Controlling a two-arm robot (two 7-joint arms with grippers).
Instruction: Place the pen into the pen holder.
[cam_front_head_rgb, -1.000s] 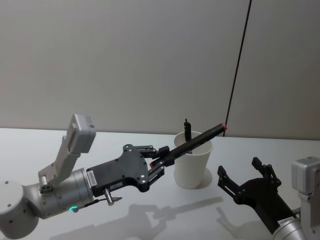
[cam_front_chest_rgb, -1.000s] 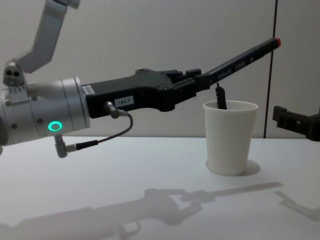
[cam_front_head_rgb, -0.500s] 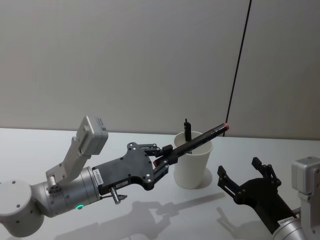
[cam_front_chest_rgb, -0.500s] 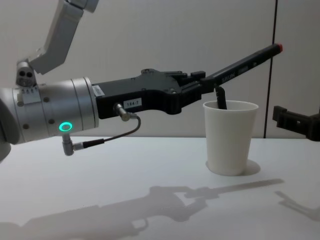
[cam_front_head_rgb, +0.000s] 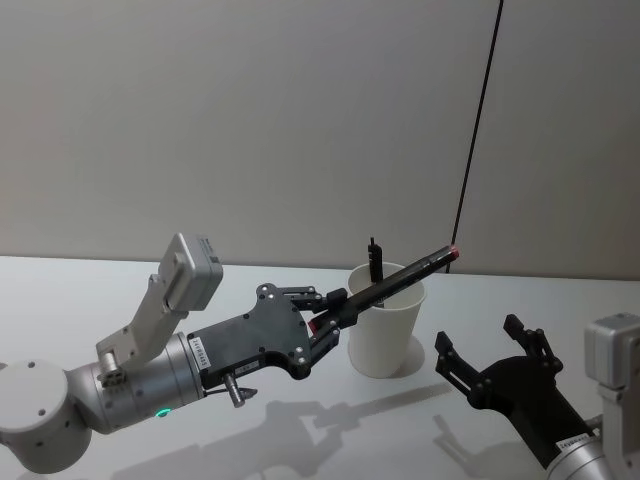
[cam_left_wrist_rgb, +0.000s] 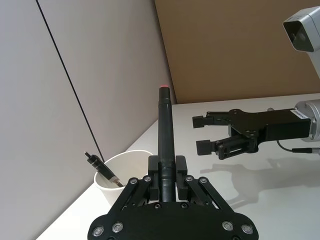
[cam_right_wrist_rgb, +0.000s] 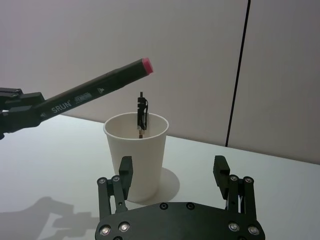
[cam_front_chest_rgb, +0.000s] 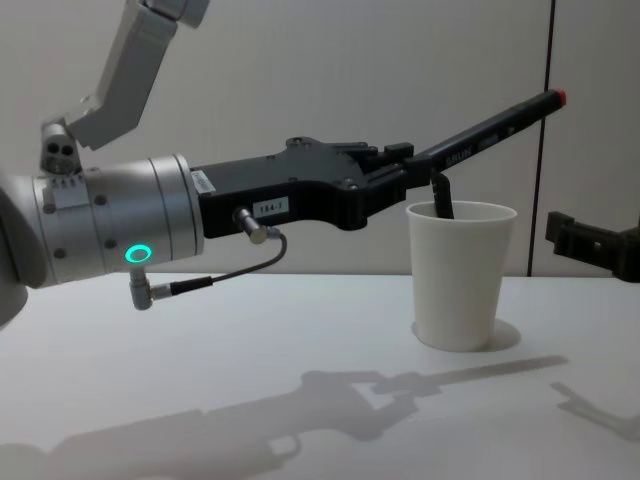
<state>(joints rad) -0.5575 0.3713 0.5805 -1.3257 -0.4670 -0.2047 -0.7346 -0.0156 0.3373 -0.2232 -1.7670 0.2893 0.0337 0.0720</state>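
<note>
The white table carries the whole job. The left arm reaches across it from the robot's left. Over the last second it has pushed forward toward the cup, while the slant of its load has dropped a little in the chest view.

The left gripper is clamped tight on the pen's lower end, just short of the cup's near rim. The right gripper sits parked low on the robot's right, near the cup, with its fingers spread wide and nothing between them.

The cup stands upright on the table between the two grippers.

The pen lies at a shallow slant higher than the cup but on the robot's side of it, clear of the rim, with its red tip as the highest point. A second pen already leans inside the cup, its top poking above the rim.

The change reads as a closing approach rather than a drop. The pen is on the near side of the opening, not over it, and too flat to fall in cleanly. It likely needs tipping steeper, or its held end lowered into the cup, before release. Let go now, it could fall on the table or tip the light cup.
</note>
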